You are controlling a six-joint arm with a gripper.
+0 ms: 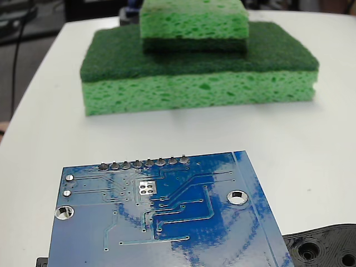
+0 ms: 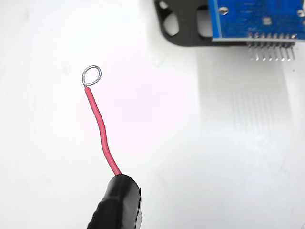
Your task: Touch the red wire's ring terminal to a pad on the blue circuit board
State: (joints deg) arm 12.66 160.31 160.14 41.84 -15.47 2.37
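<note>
Worktop (image 1: 311, 139): a white surface is spreading under everything, with dim room clutter showing beyond its far edge in the fixed view.
Red wire (image 2: 101, 132): in the wrist view it is rising from the claw's black fingertip (image 2: 116, 202) at the near bottom edge and leaning up and slightly left, with a soft kink midway.
Ring terminal (image 2: 91, 75): it is sitting at the wire's far tip over bare white surface, well apart from the board; whether it is hovering or resting cannot be told.
Claw: its black fingertip is showing in the wrist view, but its state, open or closed, cannot be told from either view.
Blue circuit board (image 2: 257, 19): it is lying far and to the right of the ring in the wrist view, on a black plate (image 2: 178, 28), its pins pointing nearward.
Pad (image 1: 147, 187): in the fixed view it is gleaming just near of the solder joint row (image 1: 143, 163), left of the board's centre.
Coming move: the ring probably needs carrying far and rightward.
Sponges (image 1: 200, 67): two green ones are stacked far behind the board.
</note>
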